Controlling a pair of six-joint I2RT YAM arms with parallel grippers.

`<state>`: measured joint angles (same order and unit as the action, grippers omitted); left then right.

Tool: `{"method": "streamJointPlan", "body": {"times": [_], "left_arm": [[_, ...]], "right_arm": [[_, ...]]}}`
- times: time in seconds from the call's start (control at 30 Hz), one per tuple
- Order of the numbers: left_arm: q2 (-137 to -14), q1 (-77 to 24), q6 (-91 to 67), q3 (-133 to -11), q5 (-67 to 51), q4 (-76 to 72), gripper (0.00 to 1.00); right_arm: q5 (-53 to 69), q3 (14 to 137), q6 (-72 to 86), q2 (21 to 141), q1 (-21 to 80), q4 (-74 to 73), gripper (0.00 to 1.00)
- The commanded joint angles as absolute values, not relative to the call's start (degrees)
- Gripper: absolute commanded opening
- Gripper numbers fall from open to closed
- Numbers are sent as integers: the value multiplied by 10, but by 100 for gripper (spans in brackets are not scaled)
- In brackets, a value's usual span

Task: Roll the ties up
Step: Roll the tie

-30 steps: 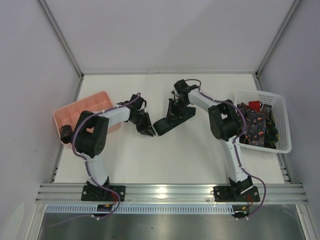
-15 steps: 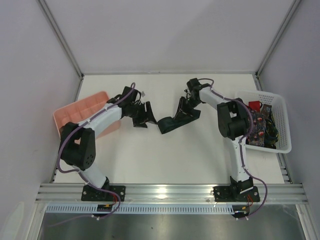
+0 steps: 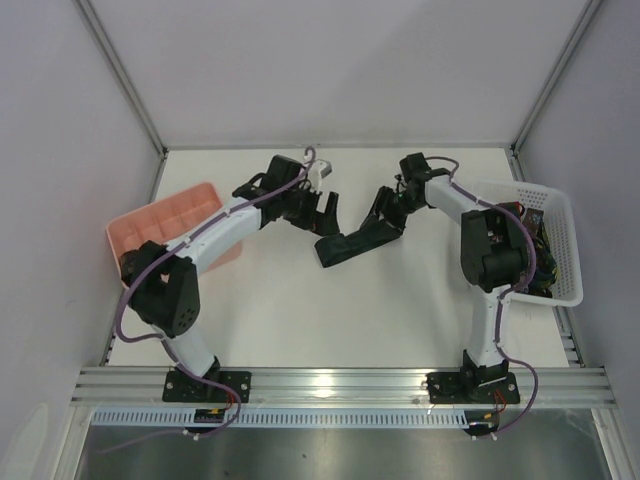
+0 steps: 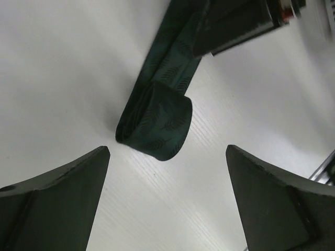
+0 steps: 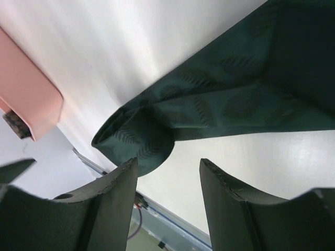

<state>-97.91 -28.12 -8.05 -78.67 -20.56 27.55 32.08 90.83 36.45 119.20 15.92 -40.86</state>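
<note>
Tie (image 3: 352, 242), dark green with a leaf pattern, lying near the middle of the white table (image 3: 300, 310), one end curling into a loose loop. Left gripper (image 4: 167, 152) hovering just beside that loop, jaws standing wide apart, grasping nothing. Right gripper (image 5: 168, 166) hanging over the flat stretch, fingers parted, likewise gripping nothing. Pink tray (image 3: 165, 225) sitting at the table's left edge.

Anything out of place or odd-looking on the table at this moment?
Only the dark green tie: it lies slantwise mid-table with one end curled into a loose, slack loop rather than a tight coil. The left gripper and right gripper stand open. Nothing looks spilled or damaged.
</note>
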Motion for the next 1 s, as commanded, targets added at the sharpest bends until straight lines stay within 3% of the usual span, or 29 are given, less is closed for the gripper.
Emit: {"method": "streamJointPlan", "body": {"times": [0.0, 0.27, 0.97], "left_arm": [[-1010, -312, 46, -824, -205, 247, 100], [-1084, -359, 136, -904, -174, 301, 100], [-1151, -394, 174, -856, -72, 264, 99]], "right_arm": [[342, 898, 369, 1183, 126, -389, 56], [342, 943, 345, 1224, 111, -399, 56], [374, 961, 367, 1235, 120, -381, 53]]}}
